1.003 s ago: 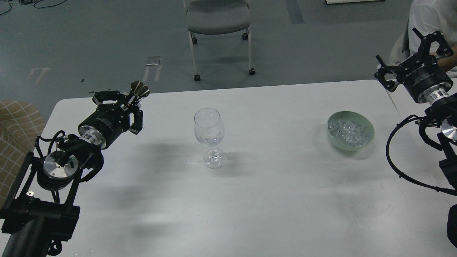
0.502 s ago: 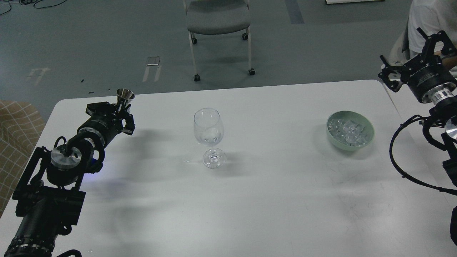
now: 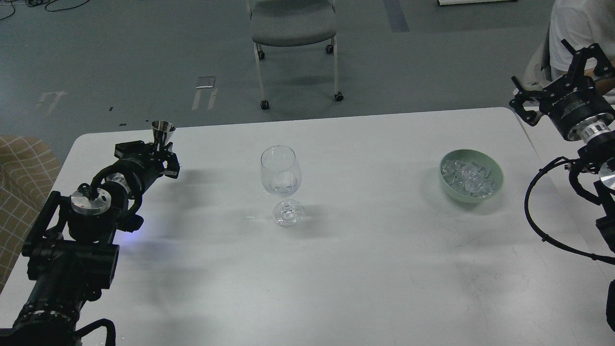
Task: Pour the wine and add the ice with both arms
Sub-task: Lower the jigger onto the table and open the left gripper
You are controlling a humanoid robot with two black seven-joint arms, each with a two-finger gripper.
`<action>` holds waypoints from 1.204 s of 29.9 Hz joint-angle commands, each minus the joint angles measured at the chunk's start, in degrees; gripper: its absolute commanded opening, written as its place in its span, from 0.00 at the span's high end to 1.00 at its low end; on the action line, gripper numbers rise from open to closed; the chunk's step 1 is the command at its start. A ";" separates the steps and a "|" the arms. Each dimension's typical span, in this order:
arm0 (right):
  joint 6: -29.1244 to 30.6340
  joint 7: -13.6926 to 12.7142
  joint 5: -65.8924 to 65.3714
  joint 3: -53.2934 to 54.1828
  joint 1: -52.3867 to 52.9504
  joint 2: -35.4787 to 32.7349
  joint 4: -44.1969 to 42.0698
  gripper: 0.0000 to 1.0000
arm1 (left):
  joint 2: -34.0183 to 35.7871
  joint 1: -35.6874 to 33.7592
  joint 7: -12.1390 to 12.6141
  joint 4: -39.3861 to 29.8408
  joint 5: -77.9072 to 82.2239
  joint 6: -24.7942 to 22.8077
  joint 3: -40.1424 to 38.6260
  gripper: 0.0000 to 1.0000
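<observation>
A clear stemmed wine glass (image 3: 281, 179) stands upright at the middle of the white table (image 3: 336, 269), with a little clear wine (image 3: 283, 185) low in its bowl. My left gripper (image 3: 154, 153) is at the table's far left, shut on a small steel measuring cup (image 3: 163, 130) held upright. A pale green bowl (image 3: 495, 190) at the right holds several clear ice cubes (image 3: 470, 177). My right gripper (image 3: 557, 72) is raised off the table's far right corner, open and empty, well away from the bowl.
A grey wheeled chair (image 3: 293, 24) stands beyond the table's far edge. A person in a white shirt (image 3: 576, 24) sits at the far right behind my right gripper. A checked cushion (image 3: 19, 168) lies left of the table.
My left arm has drawn back to the left and down, and turned the steel cup from tilted to upright. My right gripper has barely moved.
</observation>
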 commanded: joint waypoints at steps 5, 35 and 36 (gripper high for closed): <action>0.00 0.00 -0.09 -0.18 -0.03 -0.20 0.03 0.00 | 0.10 0.01 -2.26 1.26 -2.19 0.59 -1.40 0.89; 0.00 0.00 -0.17 -0.53 -0.91 -0.20 0.11 0.00 | 0.36 -1.49 -2.88 7.42 -5.44 0.41 -4.22 0.88; 0.00 0.00 -0.17 -0.53 -0.91 -0.20 0.11 0.00 | 0.45 -1.49 -2.88 7.42 -5.44 0.41 -4.31 0.88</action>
